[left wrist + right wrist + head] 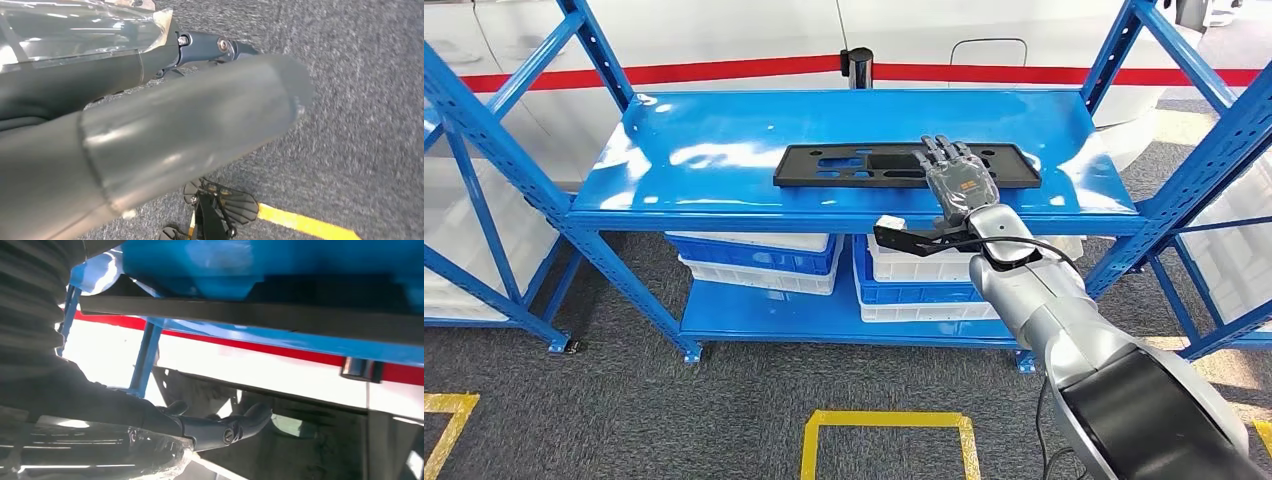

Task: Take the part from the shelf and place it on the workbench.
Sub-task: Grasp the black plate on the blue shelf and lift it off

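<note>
A long, flat black part (844,165) with several cut-outs lies on the top board of the blue shelf (714,135). My right hand (959,180) reaches over the part's right half, fingers stretched out and apart, holding nothing. Whether it touches the part I cannot tell. In the right wrist view the part's edge (250,315) runs as a dark strip along the blue shelf board (240,260), with one dark finger (225,427) stretched out apart from it. My left hand (150,145) hangs over grey carpet with its thick thumb and a dark finger (220,47) out straight, gripping nothing.
White and blue crates (754,255) (919,280) are stacked on the lower shelf board. Slanted blue uprights (1164,200) frame the shelf, and more racks stand on both sides. A black post (858,68) rises behind it. Yellow floor lines (889,420) mark the carpet in front.
</note>
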`<action>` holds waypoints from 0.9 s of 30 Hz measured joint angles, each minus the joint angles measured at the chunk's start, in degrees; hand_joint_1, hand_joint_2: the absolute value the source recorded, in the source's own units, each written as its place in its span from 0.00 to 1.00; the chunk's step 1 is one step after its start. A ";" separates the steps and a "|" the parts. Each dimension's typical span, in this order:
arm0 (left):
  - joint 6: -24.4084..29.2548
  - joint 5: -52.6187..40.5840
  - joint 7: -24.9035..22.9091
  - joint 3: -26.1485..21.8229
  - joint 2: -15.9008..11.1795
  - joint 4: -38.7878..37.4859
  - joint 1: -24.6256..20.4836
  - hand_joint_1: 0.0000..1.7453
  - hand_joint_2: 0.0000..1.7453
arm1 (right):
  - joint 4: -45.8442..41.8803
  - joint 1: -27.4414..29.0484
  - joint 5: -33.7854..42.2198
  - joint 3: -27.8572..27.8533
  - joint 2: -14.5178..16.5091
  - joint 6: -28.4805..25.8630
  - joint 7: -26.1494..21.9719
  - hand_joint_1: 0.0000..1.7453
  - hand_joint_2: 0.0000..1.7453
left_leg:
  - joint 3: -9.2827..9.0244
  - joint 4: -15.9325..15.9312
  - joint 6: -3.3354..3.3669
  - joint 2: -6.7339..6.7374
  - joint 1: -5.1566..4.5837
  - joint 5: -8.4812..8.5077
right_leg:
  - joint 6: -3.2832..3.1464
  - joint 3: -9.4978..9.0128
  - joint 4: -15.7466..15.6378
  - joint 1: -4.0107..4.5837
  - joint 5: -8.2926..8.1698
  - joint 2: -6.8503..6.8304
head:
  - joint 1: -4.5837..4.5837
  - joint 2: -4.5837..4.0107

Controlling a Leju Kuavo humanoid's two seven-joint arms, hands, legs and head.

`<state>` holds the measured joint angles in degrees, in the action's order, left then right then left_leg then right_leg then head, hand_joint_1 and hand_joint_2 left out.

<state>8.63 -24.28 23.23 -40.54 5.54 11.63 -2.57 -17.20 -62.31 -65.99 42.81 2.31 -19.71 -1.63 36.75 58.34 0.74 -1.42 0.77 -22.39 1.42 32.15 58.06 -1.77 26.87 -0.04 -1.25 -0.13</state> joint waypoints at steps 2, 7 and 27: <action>0.03 -0.25 1.35 -0.01 0.05 0.00 -0.13 0.00 0.00 | 0.00 -0.04 -0.18 -0.01 0.18 0.07 0.00 0.00 1.00 | 2.55 4.76 -0.64 0.85 0.14 -2.10 | -0.43 -0.27 -0.01 0.05 0.10 0.13 | -0.14 0.00; 0.61 -0.55 3.52 -0.04 0.21 0.00 -0.22 0.00 0.50 | 0.10 0.96 -0.39 -0.04 0.49 -0.01 0.40 0.00 1.00 | 9.60 13.63 -0.13 1.27 -0.15 -3.30 | -1.58 -1.15 -0.01 1.12 1.16 0.22 | -0.18 0.00; 1.59 -1.51 1.61 -0.40 0.33 -0.02 -0.75 0.00 0.00 | 0.68 2.57 -1.80 -0.31 3.37 0.26 4.47 0.00 1.00 | 0.01 -0.18 1.61 0.71 -1.32 -0.52 | 1.17 2.88 1.18 0.59 -0.89 0.20 | 0.03 0.00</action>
<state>10.22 -25.79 24.85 -40.94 5.87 11.61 -3.32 -16.52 -59.74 -67.79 42.50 5.68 -19.45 2.84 36.76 58.16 2.35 -0.71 -0.55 -22.91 2.59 35.03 59.24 -1.18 25.98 0.16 -1.22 -0.13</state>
